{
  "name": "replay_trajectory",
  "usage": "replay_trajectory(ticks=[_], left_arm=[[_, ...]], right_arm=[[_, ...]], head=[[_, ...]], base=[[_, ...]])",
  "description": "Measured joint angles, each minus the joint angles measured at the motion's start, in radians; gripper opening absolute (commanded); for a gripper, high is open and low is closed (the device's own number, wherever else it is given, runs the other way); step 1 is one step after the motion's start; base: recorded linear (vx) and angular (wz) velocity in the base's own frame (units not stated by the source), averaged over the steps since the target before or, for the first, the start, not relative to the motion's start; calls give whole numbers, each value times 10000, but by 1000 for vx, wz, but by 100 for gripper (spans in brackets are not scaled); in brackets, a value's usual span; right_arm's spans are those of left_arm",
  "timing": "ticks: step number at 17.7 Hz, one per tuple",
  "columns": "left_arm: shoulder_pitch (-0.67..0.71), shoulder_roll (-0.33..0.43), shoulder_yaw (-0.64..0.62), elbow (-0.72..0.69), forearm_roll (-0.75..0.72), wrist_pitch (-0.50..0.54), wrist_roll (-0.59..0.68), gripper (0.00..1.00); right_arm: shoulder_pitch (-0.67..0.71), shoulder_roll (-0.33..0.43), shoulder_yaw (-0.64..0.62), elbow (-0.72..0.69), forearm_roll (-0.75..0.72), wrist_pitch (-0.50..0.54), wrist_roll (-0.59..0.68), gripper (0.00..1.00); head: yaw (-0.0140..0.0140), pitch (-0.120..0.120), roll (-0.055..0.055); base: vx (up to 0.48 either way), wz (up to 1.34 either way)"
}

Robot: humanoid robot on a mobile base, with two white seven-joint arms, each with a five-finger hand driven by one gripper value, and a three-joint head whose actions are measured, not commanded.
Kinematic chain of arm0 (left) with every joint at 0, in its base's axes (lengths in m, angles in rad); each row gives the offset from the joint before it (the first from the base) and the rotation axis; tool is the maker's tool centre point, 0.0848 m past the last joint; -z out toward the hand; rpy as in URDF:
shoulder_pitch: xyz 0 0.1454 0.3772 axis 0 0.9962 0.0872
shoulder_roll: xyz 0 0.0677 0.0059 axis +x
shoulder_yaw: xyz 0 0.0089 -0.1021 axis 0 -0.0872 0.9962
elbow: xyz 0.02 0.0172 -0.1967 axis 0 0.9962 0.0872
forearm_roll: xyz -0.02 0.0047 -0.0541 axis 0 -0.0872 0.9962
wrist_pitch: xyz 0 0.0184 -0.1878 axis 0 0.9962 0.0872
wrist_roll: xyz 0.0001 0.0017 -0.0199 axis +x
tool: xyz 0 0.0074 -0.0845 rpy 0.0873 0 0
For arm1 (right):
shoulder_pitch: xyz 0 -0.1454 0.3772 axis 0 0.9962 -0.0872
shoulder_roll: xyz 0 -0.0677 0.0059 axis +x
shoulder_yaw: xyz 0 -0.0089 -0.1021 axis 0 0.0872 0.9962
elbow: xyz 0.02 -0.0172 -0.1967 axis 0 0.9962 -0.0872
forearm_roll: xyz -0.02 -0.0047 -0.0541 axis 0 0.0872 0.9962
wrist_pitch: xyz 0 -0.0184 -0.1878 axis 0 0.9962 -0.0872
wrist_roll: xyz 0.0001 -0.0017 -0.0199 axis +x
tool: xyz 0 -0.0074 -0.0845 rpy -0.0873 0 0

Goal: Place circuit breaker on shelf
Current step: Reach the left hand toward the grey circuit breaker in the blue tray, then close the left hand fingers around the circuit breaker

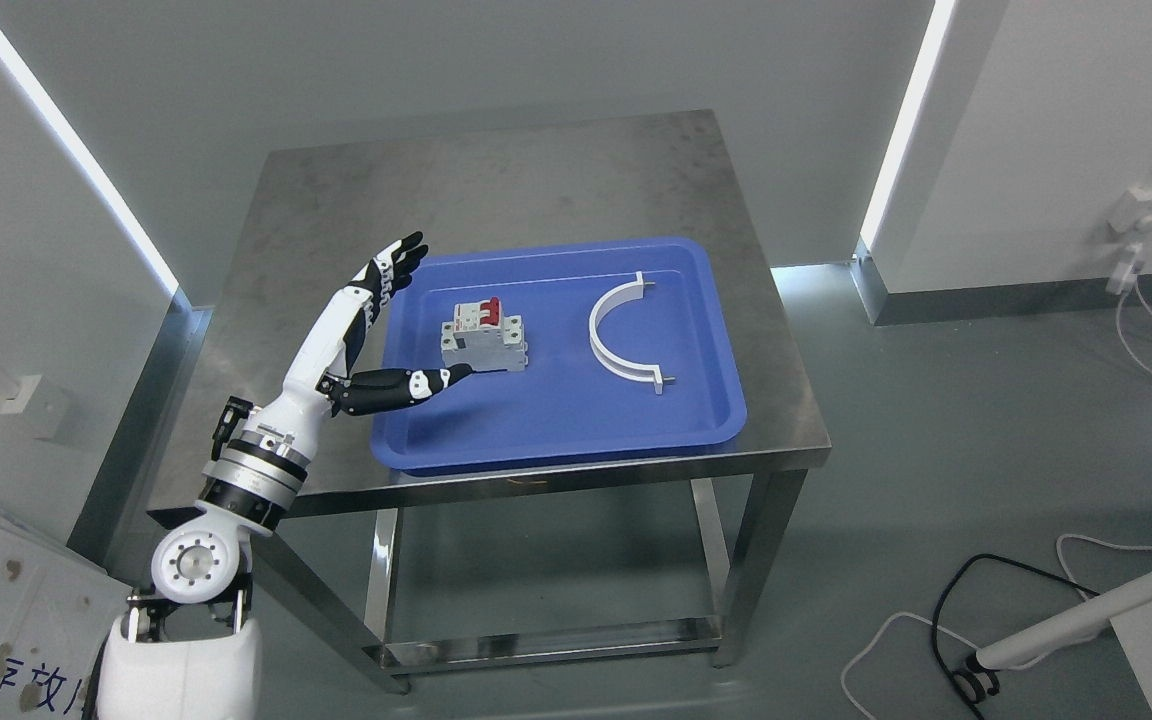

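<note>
A grey circuit breaker (482, 340) with red switches sits in the left half of the blue tray (576, 425) on the steel table. My left hand (414, 318) hovers at the tray's left edge, fingers spread wide. Its thumb (416, 385) reaches along the breaker's near side, the tip close to the breaker's lower corner. The other fingers (393, 266) point up and away beyond the tray's far left corner. Nothing is held. My right arm does not show.
A white half-ring clamp (622, 335) lies in the tray's right half. The steel table (496, 180) has bare surface behind the tray. Cables and a white stand (1066, 620) lie on the floor at the right. No shelf shows.
</note>
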Motion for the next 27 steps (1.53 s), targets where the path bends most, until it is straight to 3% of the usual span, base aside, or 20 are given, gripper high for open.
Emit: replay_trajectory(ticks=[4, 8, 12, 15, 24, 27], left_arm=[[-764, 141, -410, 372, -990, 1105, -596, 91], [-1384, 235, -895, 726, -1758, 1999, -1034, 81], [-1683, 303, -1217, 981, -2202, 2203, -1352, 77], [-1791, 339, -1372, 1107, -2357, 2235, -1559, 65], [-1895, 515, -1513, 1352, -2892, 2287, -1840, 65], [-1896, 570, -1410, 1400, -2974, 2188, -1840, 60]], right_arm=[[0, 0, 0, 0, 0, 0, 0, 100], [0, 0, 0, 0, 0, 0, 0, 100], [0, 0, 0, 0, 0, 0, 0, 100], [0, 0, 0, 0, 0, 0, 0, 100], [0, 0, 0, 0, 0, 0, 0, 100], [0, 0, 0, 0, 0, 0, 1, 100]], head=[[0, 0, 0], [0, 0, 0], [0, 0, 0], [0, 0, 0], [0, 0, 0], [0, 0, 0]], base=[[1, -17], [0, 0], [0, 0], [0, 0], [0, 0], [0, 0]])
